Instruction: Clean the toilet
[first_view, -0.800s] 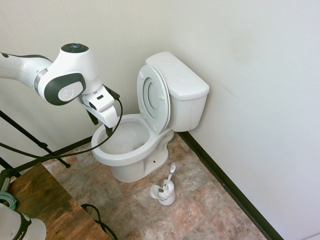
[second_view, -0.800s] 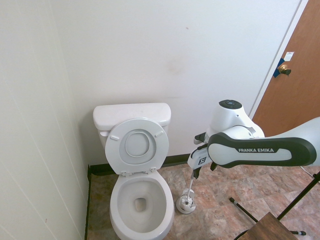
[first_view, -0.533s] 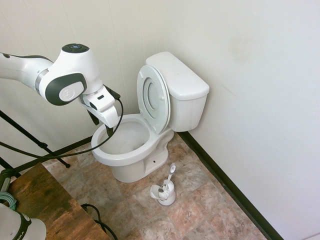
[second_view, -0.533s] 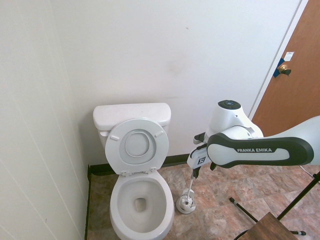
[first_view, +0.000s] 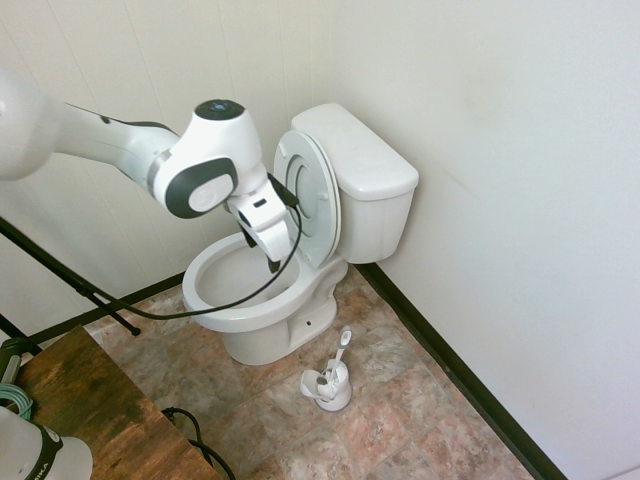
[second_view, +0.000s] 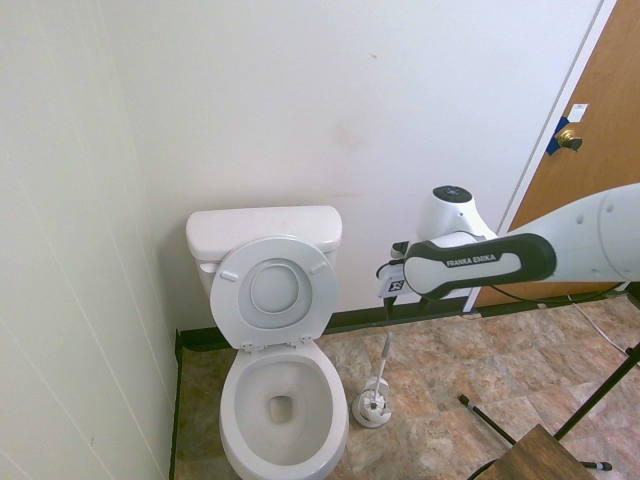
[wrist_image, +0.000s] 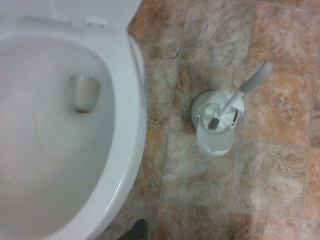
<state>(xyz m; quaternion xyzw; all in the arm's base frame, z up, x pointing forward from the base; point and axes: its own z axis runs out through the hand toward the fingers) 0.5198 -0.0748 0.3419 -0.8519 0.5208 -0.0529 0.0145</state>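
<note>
The white toilet (first_view: 262, 300) (second_view: 282, 400) stands in the corner, its seat and lid tipped up against the tank (first_view: 358, 150). Its bowl (wrist_image: 60, 130) is open, with the drain showing. My gripper (first_view: 264, 252) (second_view: 389, 300) hangs in the air above the floor beside the bowl, in front of the raised seat. It is open, with nothing between its fingers. A white toilet brush (first_view: 331, 378) (second_view: 374, 400) (wrist_image: 218, 120) stands in its holder on the floor beside the bowl, below the gripper and apart from it.
Walls close in behind the toilet and on one side, with a black baseboard (first_view: 450, 370) along the floor. A brown door (second_view: 590, 150) is on the far side. A wooden table corner (first_view: 90, 410) (second_view: 530, 455) juts in near the arm's base. Tiled floor (wrist_image: 250, 190) surrounds the brush.
The arm has swung toward the toilet and the back wall, lifting the gripper from beside the bowl's front to near the raised seat. Toilet and brush have not moved.
</note>
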